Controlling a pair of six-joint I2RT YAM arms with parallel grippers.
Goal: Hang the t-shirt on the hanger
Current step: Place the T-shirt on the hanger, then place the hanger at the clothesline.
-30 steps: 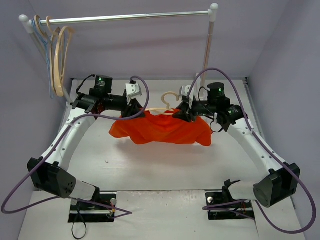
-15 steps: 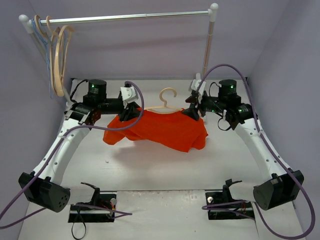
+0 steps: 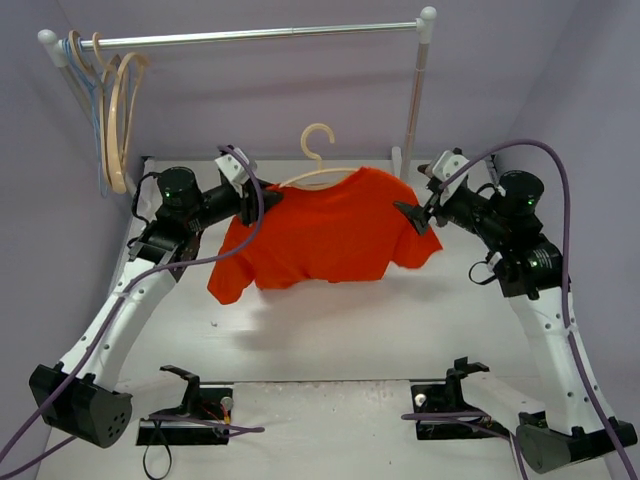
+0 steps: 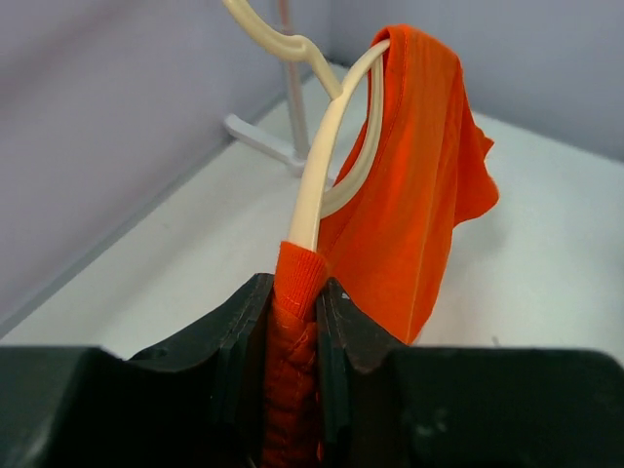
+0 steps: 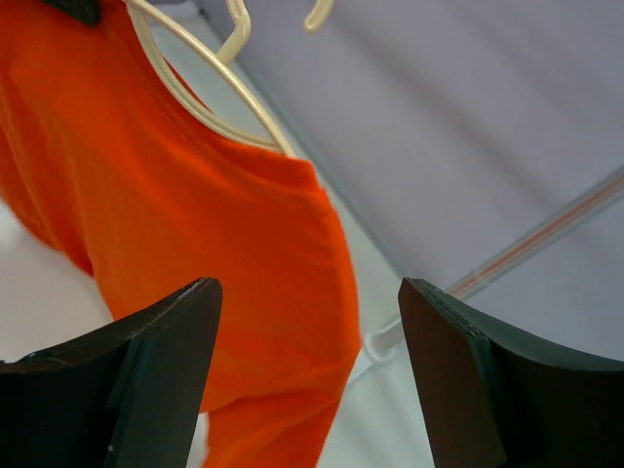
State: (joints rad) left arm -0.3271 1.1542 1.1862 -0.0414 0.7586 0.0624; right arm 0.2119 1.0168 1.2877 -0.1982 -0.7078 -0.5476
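The orange-red t-shirt (image 3: 320,235) hangs on the pale wooden hanger (image 3: 318,140), lifted above the table near the back. My left gripper (image 3: 260,198) is shut on the shirt's left shoulder, over the hanger's arm end. In the left wrist view the gripper (image 4: 297,288) pinches bunched cloth, the hanger (image 4: 317,166) arm rises out of it and the t-shirt (image 4: 419,195) drapes beyond. My right gripper (image 3: 415,215) stands open just off the shirt's right sleeve. In the right wrist view the gripper (image 5: 307,292) holds nothing, with the t-shirt (image 5: 175,214) and hanger (image 5: 195,102) ahead of it.
A metal rail (image 3: 250,35) spans the back on a stand whose post (image 3: 415,90) rises behind the shirt's right side. Several spare hangers (image 3: 120,110), wooden and thin blue, hang at the rail's left end. Purple walls close in both sides.
Both arms rose and spread, lifting the hanger with the shirt higher above the table. The right gripper opened, let go of the shirt and drew back to the right.
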